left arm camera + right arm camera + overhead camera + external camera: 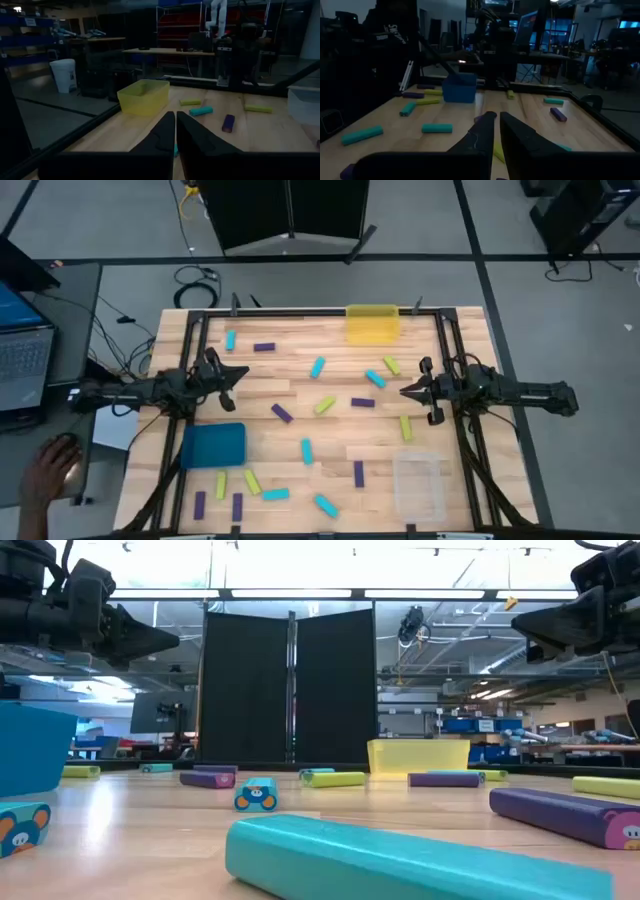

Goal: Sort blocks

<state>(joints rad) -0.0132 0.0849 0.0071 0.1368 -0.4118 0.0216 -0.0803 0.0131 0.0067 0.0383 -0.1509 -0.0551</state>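
Cyan, dark purple and yellow-green blocks lie flat and scattered over the wooden table, among them a cyan block (317, 367), a purple block (282, 413) and a green block (324, 406). My left gripper (243, 372) hovers shut above the table's left side, pointing toward the middle. My right gripper (405, 391) hovers shut above the right side, facing it. Neither touches a block. In the left wrist view the left gripper (175, 116) points toward the yellow bin (144, 96). In the right wrist view the right gripper (498, 116) points toward the teal bin (460, 90).
The yellow bin (372, 323) stands at the far edge, the teal bin (213, 446) near left, the clear bin (418, 485) near right. A big cyan block (400, 860) lies close to the low camera. A person's hand (50, 465) rests beyond the table's left edge.
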